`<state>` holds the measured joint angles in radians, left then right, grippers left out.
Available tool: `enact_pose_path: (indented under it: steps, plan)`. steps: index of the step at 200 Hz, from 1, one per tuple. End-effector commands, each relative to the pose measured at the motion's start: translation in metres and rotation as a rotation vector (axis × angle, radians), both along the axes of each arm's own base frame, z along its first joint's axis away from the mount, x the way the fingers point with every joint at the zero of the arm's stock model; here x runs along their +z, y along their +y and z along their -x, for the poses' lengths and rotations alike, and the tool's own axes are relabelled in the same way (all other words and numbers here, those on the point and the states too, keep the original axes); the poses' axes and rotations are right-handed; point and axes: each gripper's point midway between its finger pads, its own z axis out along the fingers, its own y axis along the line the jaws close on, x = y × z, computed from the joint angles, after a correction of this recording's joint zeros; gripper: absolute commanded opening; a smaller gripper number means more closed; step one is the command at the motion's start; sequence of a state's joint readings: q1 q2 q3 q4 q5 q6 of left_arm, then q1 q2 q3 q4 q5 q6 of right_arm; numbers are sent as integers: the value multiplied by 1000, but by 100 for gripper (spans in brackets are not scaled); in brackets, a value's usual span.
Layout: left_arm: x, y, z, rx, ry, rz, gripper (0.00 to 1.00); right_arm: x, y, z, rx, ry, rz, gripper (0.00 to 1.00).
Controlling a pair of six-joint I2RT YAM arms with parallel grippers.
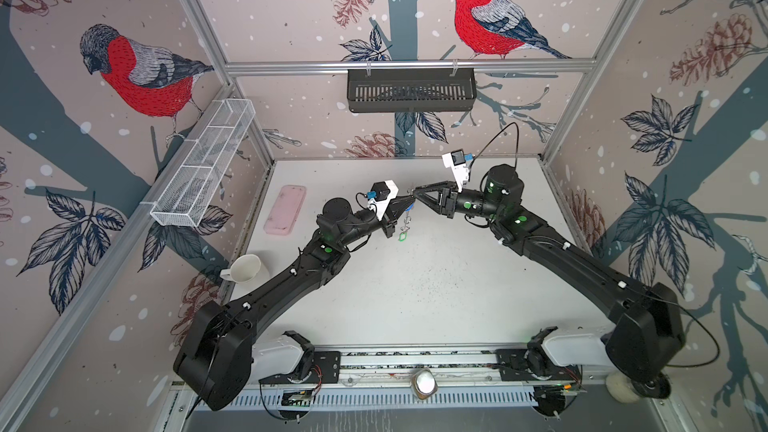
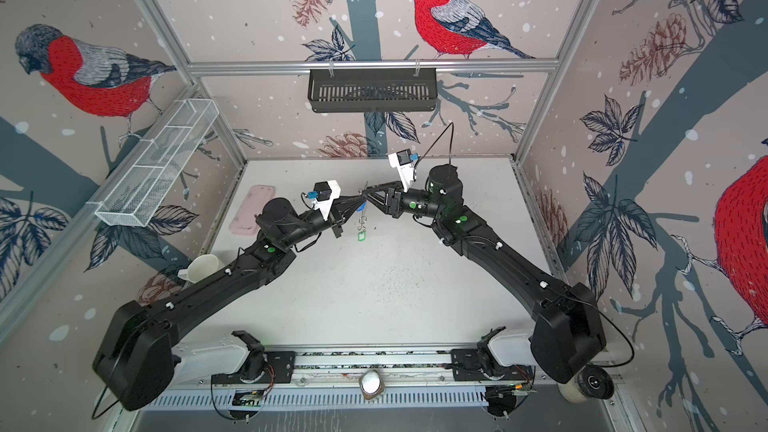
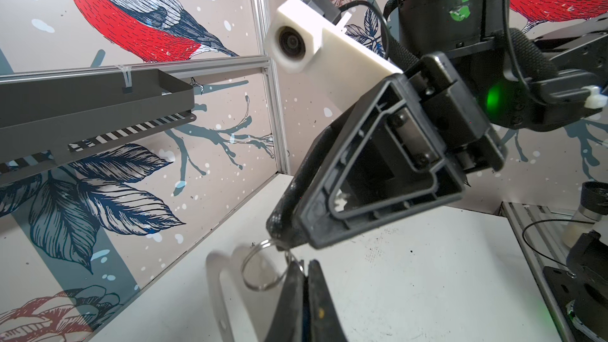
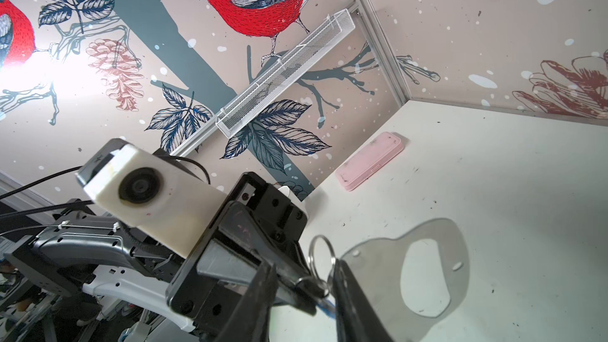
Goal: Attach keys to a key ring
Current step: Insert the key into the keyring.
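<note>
Green-tagged key (image 1: 402, 236) is the nearest thing, dangling on a short string of links clear of the white table (image 1: 436, 284), straight below the left gripper (image 1: 409, 204). That gripper is clenched tight, and a sliver of blue tag (image 4: 326, 307) shows in its pinch. I read it as gripping the blue-tagged key, with the rest hanging off it. Right at its tip stands a wire ring (image 4: 333, 256), on edge. A touch farther back, reaching in from the right, is the right gripper (image 1: 417, 194). Its fingers stand apart, one on each side of the left tip, with nothing clamped that I can make out and one finger just touching the ring. Beyond that finger hangs the key ring (image 4: 371, 274), the flat grey plate with the oval cutout, so thin on edge that it barely shows in a top view. It all turns on this: ring and plate lie just past the right fingers, and the plate's long axis runs away from them, I judge. Both tips are equally close, but only the right has free jaws.
</note>
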<state>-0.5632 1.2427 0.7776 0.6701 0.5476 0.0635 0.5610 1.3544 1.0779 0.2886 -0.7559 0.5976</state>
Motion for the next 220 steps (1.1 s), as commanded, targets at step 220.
enact_pose_path:
  steps: [220]
  plan:
    - [10,-1,5,-12,-67,-4,0,-11,2,-7,-1,23,60,15]
